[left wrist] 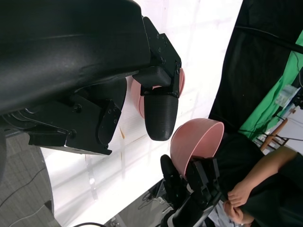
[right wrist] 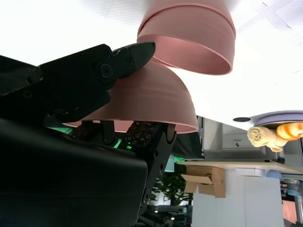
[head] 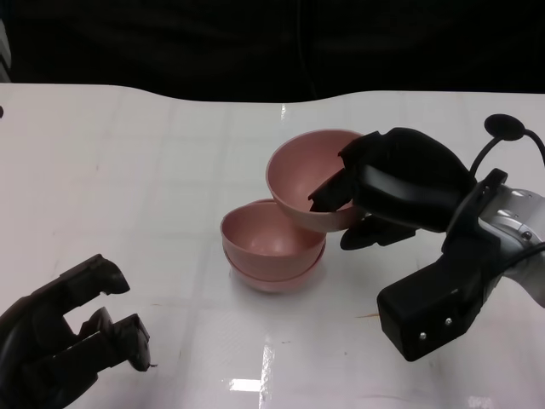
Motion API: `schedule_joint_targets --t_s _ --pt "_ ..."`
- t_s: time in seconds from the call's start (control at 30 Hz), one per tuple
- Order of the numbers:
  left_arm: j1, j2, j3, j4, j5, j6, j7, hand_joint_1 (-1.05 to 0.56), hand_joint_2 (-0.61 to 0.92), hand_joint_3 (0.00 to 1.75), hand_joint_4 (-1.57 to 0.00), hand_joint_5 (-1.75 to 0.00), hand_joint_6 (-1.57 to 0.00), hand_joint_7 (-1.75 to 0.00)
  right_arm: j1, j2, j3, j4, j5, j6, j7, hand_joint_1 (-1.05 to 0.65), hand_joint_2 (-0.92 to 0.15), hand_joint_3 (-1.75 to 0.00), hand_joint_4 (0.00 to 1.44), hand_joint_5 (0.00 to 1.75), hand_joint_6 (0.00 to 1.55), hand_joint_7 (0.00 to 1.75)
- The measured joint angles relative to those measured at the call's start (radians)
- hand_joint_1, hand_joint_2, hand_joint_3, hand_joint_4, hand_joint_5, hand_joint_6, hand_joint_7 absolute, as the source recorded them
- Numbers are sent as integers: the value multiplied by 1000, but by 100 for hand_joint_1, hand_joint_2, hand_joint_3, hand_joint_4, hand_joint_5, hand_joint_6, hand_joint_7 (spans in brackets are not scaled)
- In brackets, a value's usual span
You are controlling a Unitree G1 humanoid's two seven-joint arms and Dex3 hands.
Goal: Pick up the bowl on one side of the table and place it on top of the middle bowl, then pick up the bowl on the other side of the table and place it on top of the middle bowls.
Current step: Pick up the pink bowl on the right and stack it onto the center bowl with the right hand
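Observation:
Two pink bowls (head: 271, 247) sit nested in the middle of the white table (head: 128, 187); they also show in the right wrist view as the stacked bowls (right wrist: 194, 38). My right hand (head: 400, 192) grips a third pink bowl (head: 308, 179) by its rim, fingers inside and thumb under, tilted and lifted just right of and above the stack. That held bowl (right wrist: 147, 104) fills the right wrist view, and the held bowl (left wrist: 196, 142) appears in the left wrist view. My left hand (head: 68, 336) hangs above the table at the near left, holding nothing, fingers loosely curled and apart.
The table's far edge meets a black backdrop (head: 272, 43). A person's arm (left wrist: 265, 175) shows beside the table in the left wrist view. A cardboard box (right wrist: 206, 182) and shelf lie off the table in the right wrist view.

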State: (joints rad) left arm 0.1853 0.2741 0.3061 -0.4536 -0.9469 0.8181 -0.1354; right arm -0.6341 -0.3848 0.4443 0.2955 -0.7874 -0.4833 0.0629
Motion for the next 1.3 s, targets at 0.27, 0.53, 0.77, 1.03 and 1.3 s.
schedule_joint_targets --t_s 0.27,0.53,0.77,1.03,1.3 --pt "0 0 -1 0 1 0 -4 3 92 144 -90 -175 -55 -175 -22 42 35 16 -17 12 11 -27 -91 -8 87 175 74 149" --pt "0 0 -1 0 6 0 -12 3 92 145 -91 -175 -56 -175 -32 65 44 23 -17 18 31 -25 -92 -9 89 175 78 137" --pt "0 0 -1 0 9 0 -16 4 92 145 -91 -175 -56 -175 -32 75 52 43 -17 15 32 -24 -91 -10 90 175 78 137" --pt "0 -2 -1 -1 9 0 -16 4 92 146 -91 -175 -57 -175 -49 85 70 70 -24 13 12 -24 -90 -12 92 175 66 171" --pt "1 -4 -1 -8 9 0 -16 4 92 146 -92 -175 -57 -175 -63 107 83 106 -24 -1 -15 -25 -91 -13 92 175 65 166"
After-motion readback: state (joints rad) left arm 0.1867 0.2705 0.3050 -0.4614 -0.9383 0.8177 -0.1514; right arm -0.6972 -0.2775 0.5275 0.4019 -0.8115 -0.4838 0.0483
